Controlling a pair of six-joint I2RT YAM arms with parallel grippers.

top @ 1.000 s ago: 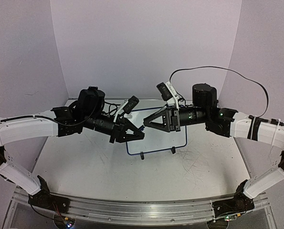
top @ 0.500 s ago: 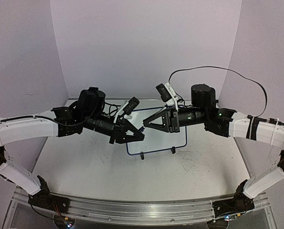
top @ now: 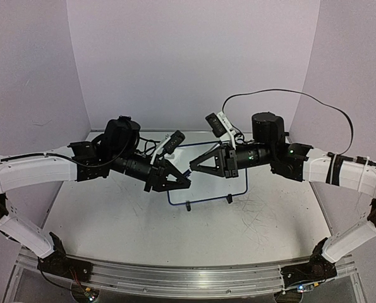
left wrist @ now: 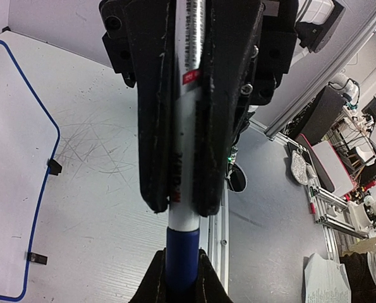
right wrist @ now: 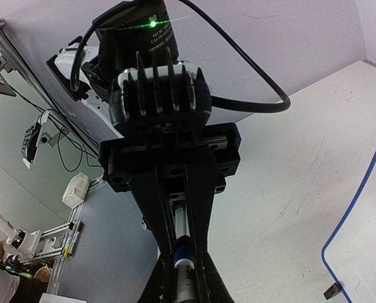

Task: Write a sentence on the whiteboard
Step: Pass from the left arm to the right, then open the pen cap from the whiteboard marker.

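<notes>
The whiteboard (top: 238, 183) sits about mid-table, a little toward the far edge and right of centre, with its two small black feet (top: 188, 205) along its near side. Both arms meet in the air just above its near-left part, so the top view hides much of it. What shows there is plain white, and so is what shows in both wrist views; I can make out no writing on it.

The work at this moment is on the marker (left wrist: 186, 183), not the board. The right gripper (top: 197, 166) is clamped along the white barrel, and the left gripper (top: 182, 180) is pinched on the dark blue cap (left wrist: 182, 252). The two point nose to nose, with the pen lying in line between them. In the left wrist view the cap meets the barrel with no gap that I can see, so it looks seated, not off.

My reading is that the task is at its very beginning — the pen is in hand and held at both ends, but it is capped and no tip shows. What seems left is nearly everything:
- pull the cap free;
- bring the tip down over the board;
- write the sentence itself.

Part of the board is covered by the grippers, so I cannot rule out marks under them.

The scratches on the table (top: 112, 221) near the board's right corner belong to the tabletop and are not ink.
</notes>
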